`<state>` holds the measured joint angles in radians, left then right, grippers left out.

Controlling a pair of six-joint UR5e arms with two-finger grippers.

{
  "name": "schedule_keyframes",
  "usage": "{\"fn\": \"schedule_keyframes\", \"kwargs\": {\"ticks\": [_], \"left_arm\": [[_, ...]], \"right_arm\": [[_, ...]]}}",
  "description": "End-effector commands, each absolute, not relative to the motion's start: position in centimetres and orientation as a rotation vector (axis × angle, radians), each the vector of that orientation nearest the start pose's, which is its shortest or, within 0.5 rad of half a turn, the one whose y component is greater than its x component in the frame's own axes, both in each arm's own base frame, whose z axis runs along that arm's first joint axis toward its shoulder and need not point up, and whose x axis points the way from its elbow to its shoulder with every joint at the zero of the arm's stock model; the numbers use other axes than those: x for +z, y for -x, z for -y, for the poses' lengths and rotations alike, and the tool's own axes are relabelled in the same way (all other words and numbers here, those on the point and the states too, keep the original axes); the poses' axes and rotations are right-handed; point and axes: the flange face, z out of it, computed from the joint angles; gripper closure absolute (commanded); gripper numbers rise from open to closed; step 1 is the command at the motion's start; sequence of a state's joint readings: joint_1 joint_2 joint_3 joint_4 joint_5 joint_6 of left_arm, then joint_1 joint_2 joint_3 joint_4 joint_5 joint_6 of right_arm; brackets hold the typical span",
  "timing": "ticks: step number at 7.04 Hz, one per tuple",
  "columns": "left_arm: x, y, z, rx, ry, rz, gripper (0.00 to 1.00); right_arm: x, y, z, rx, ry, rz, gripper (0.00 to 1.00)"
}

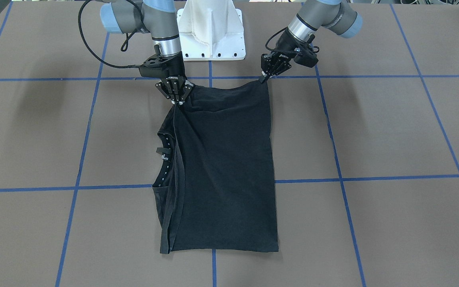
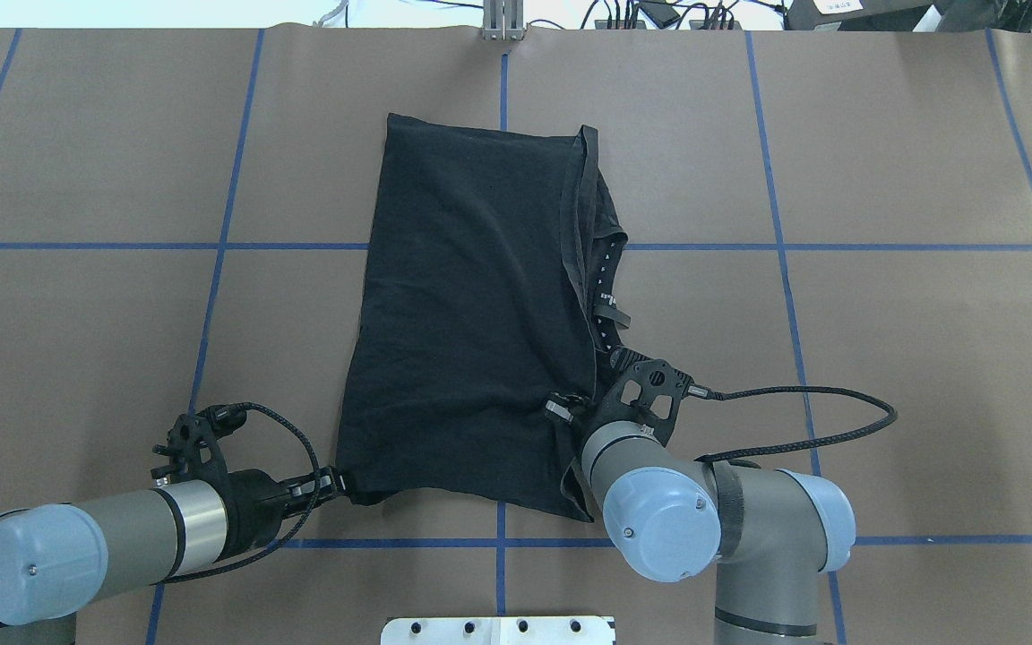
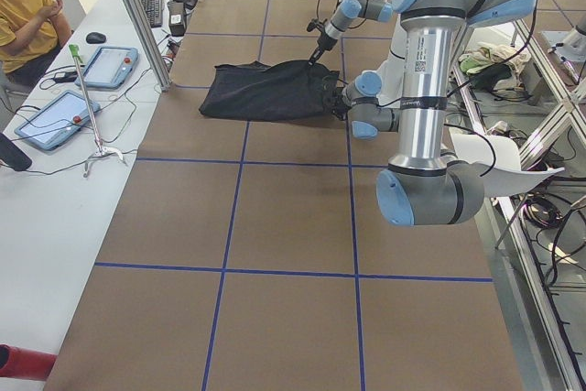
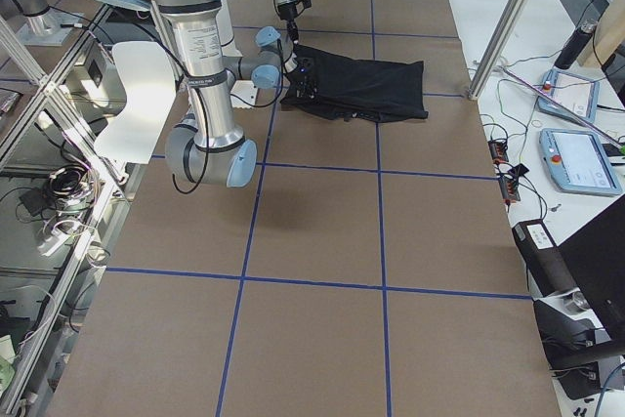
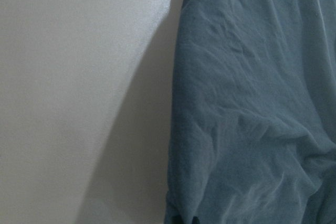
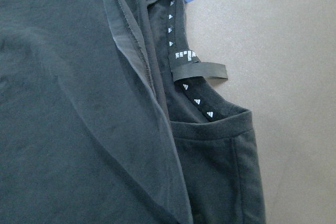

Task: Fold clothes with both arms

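left gripper (image 1: 264,77) pinches the t-shirt (image 1: 221,167) by just a corner tip, right gripper (image 1: 177,99) clamps its hem, near the robot-side edge of the table (image 1: 373,131); uneven pulling could free that corner

T-shirt (image 1: 221,167) solid black; reads blue-grey in the left wrist view. Neck tape (image 6: 195,97), at the shirt's 9 o'clock edge in the front-facing view: black with a row of small white triangle marks. Loop label (image 6: 200,70) dark grey, white lettering. Table cover (image 1: 393,127) flat brown, crossed by a blue tape (image 1: 373,76) grid. Left arm (image 2: 131,528) and right arm (image 2: 776,528): grey metal, light blue joint caps (image 2: 664,524). Left gripper (image 1: 264,76) and right gripper (image 1: 177,100) black. Pedestal (image 1: 211,36) white, at 12 o'clock.
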<state>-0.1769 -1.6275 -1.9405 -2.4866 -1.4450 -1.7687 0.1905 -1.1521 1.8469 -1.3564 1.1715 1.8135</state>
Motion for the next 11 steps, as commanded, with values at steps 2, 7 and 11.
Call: {"fn": "schedule_keyframes", "kwargs": {"ticks": [2,7,11], "left_arm": [[35.0,-46.7,23.1,-0.399,-0.091,-1.352,1.00],[35.0,-46.7,23.1,-0.397,-0.089,-1.352,1.00],[35.1,-46.7,23.1,-0.397,-0.089,-1.350,1.00]], "right_arm": [[29.3,57.2,29.3,0.534,-0.430,0.866,0.01],[30.5,58.1,29.7,0.539,-0.431,0.836,0.34],[30.7,58.4,29.7,0.543,-0.426,0.835,0.77]]}}
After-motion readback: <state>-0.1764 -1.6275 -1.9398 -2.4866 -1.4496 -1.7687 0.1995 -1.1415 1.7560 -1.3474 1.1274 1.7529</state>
